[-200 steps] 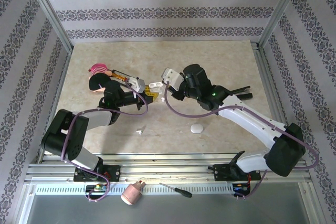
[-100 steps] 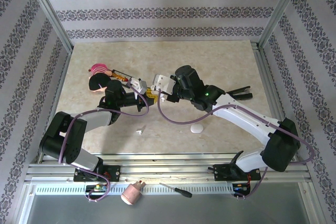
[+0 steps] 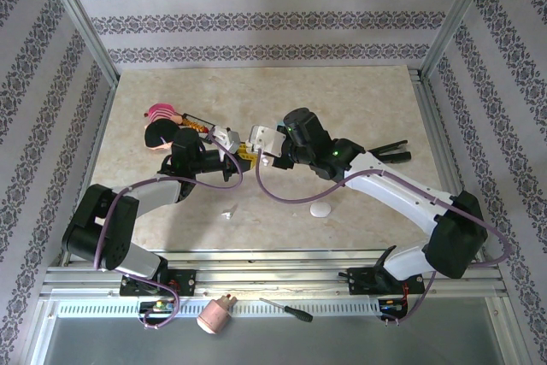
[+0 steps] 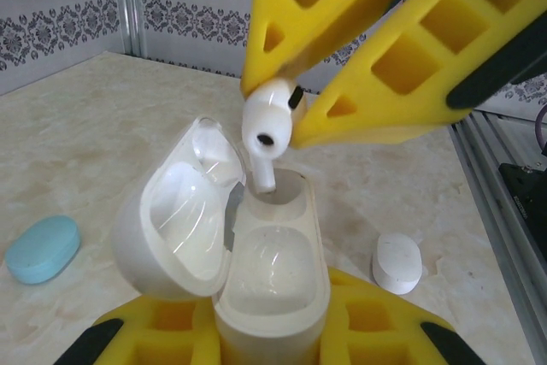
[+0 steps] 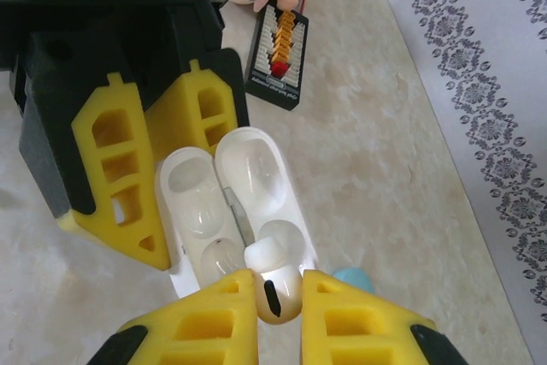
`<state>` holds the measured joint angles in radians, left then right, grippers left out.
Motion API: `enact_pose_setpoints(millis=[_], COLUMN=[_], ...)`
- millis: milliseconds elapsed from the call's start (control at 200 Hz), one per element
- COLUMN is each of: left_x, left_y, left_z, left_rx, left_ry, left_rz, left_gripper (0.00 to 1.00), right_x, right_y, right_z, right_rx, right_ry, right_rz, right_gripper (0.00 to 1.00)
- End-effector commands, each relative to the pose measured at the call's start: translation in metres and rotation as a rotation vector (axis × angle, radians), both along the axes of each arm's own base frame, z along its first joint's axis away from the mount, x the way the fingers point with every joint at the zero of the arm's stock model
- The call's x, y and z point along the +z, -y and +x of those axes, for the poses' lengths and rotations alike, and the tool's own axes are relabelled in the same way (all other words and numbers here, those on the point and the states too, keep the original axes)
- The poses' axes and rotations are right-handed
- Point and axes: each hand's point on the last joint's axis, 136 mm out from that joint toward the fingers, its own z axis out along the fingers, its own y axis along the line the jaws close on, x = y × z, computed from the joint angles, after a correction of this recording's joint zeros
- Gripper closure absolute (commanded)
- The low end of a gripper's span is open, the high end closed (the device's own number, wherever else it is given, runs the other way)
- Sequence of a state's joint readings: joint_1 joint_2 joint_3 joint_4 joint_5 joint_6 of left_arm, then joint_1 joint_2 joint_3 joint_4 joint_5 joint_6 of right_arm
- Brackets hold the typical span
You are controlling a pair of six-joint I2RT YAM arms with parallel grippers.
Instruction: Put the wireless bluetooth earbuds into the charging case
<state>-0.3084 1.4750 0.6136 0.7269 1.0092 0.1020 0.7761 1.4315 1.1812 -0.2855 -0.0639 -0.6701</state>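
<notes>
My left gripper (image 4: 265, 335) is shut on the base of an open white charging case (image 4: 273, 271), whose lid (image 4: 184, 211) is swung out to the left. Both wells in the case look hollow. My right gripper (image 5: 278, 297) is shut on a glossy white earbud (image 5: 275, 284) with a black slot. The earbud (image 4: 269, 126) hangs stem down, its tip at the mouth of the case's far well. In the top view the two grippers meet at mid-table, left gripper (image 3: 232, 150) beside right gripper (image 3: 258, 143).
A closed pale blue case (image 4: 43, 248) lies left of the held case and a closed white oval case (image 4: 397, 261) to its right. A doll (image 3: 161, 126) and a black card (image 5: 282, 57) lie behind my left gripper. A tiny white piece (image 3: 228, 212) sits nearer the front.
My right gripper has carried the earbud leftward to the held case, mostly in the first half second. The left gripper and case have barely shifted.
</notes>
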Motion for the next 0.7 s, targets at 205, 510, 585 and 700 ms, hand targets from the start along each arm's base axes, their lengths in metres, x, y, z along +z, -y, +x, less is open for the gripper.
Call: enact_pose_setpoints(millis=[205,510,585,700], left_x=[0.019,0.021,0.021,0.019], left_y=[0.005,0.007,0.006,0.006], left_z=[-0.001,0.001,0.002,0.003], left_rx=[-0.019,-0.024,-0.021,-0.018], left_ry=[0.063,0.066,0.067,0.067], left_rz=[-0.02,-0.025,-0.022,-0.017], left_gripper=[0.97,0.97,0.97,0.97], right_x=[-0.013,-0.017,-0.015,-0.007], right_y=[0.006,0.001,0.001,0.002], right_z=[0.002,-0.007,-0.007,-0.009], right_rx=[-0.002,0.043,0.044,0.044], right_ry=[0.0,-0.037,-0.037,-0.037], right_rz=[-0.079,-0.087,-0.087,-0.066], right_gripper=[0.87,0.8,0.78,0.73])
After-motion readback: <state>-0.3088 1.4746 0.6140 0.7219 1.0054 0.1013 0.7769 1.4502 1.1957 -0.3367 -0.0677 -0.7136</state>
